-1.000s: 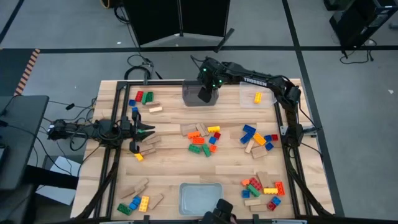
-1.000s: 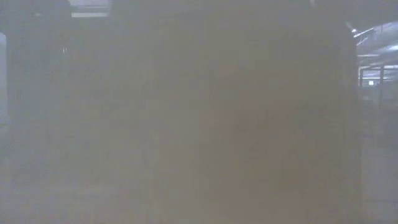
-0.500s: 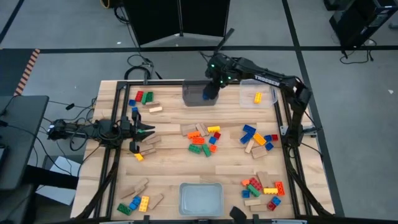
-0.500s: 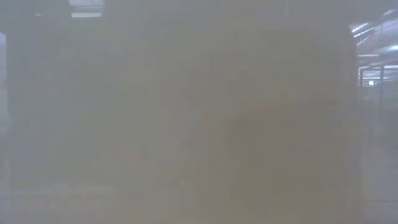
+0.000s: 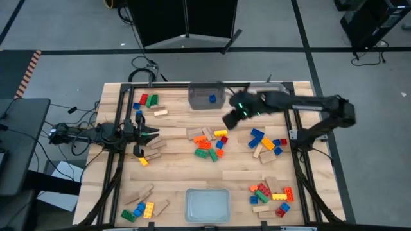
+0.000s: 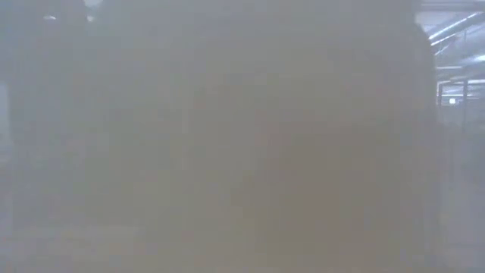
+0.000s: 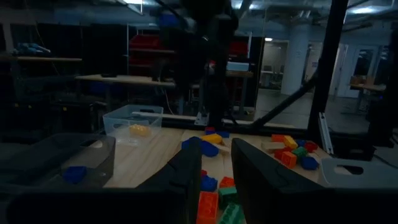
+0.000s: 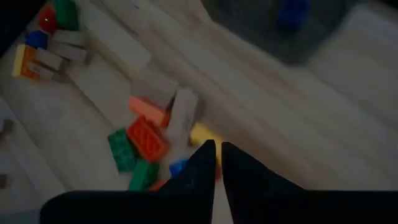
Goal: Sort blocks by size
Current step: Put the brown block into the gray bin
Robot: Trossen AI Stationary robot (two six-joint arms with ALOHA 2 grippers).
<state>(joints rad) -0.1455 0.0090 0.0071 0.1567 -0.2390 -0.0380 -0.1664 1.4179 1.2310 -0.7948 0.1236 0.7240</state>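
Blocks, studded ones in several colours and plain tan ones, lie in loose piles on the wooden table: a middle pile (image 5: 210, 144), a right pile (image 5: 266, 142), a near-right pile (image 5: 270, 192), a near-left pile (image 5: 142, 206) and a far-left group (image 5: 148, 102). My right gripper (image 5: 231, 119) hangs shut and empty high above the far side of the middle pile (image 8: 149, 137). A blue block (image 5: 212, 99) lies in the smoky grey bin (image 5: 207, 90) at the far edge. My left gripper (image 5: 151, 135) rests at the table's left edge, its fingers (image 7: 186, 180) a little apart with nothing between them.
A second, clear bin (image 5: 266, 102) at the far right holds one yellow block (image 5: 266, 99). A third bin (image 5: 207, 204) stands at the near edge. Black frame rails run along the table's left and right sides. The low view is fogged and shows nothing.
My right gripper has left its place over the far bin and swung toward the table's right and near side, and its wrist has rolled on the way. It now hangs over the middle pile's far edge. The blue block stays behind in that bin.
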